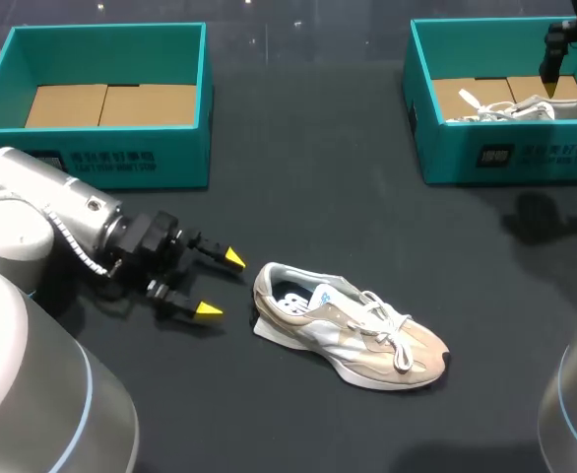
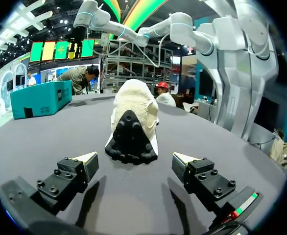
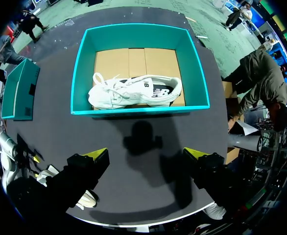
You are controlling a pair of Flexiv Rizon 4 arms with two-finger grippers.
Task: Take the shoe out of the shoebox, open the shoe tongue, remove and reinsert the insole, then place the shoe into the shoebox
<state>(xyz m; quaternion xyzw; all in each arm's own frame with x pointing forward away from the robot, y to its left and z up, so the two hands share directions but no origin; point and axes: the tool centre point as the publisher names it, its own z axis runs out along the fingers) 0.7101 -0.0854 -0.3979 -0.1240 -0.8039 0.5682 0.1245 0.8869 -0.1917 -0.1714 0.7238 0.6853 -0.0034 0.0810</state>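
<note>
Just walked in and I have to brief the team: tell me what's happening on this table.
Nothing is held right now. A beige shoe lies on the table, outside the boxes. The left gripper sits open just behind its heel, not touching. The right gripper hangs open, high above a teal shoebox that holds a white shoe.

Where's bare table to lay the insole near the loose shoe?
Free: the table between the left box and right box, behind the shoe, and the stretch from the shoe to the right box. Crowded: beside the heel, where the open left gripper sits.
</note>
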